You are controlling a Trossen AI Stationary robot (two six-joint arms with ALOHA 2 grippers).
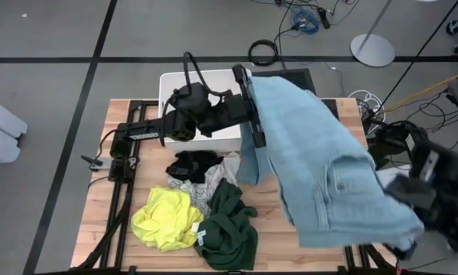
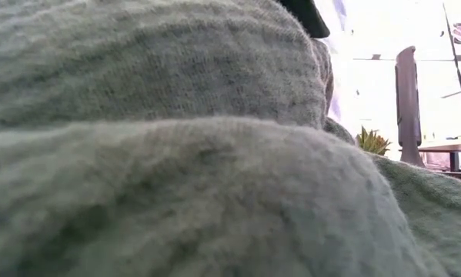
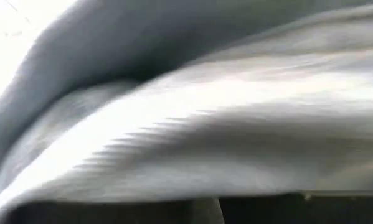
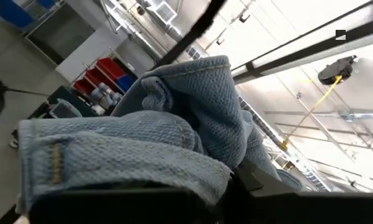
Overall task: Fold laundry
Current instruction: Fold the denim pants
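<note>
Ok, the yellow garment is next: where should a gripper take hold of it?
Grip the yellow garment at its free outer edge, toward the table's left side, coming down from above. It lies crumpled in a mound, its other side pressed against the dark green garment, so only that outer edge looks clear to pinch.

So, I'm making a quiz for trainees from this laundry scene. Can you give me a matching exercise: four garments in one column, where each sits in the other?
Things:
1. light blue garment
2. yellow garment
3. dark green garment
4. black garment

Places:
A. near table edge, right of the yellow one
B. lifted, stretched between both arms
C. nearest the white bin
D. leftmost of the pile

Pairs: 1-B, 2-D, 3-A, 4-C
</note>
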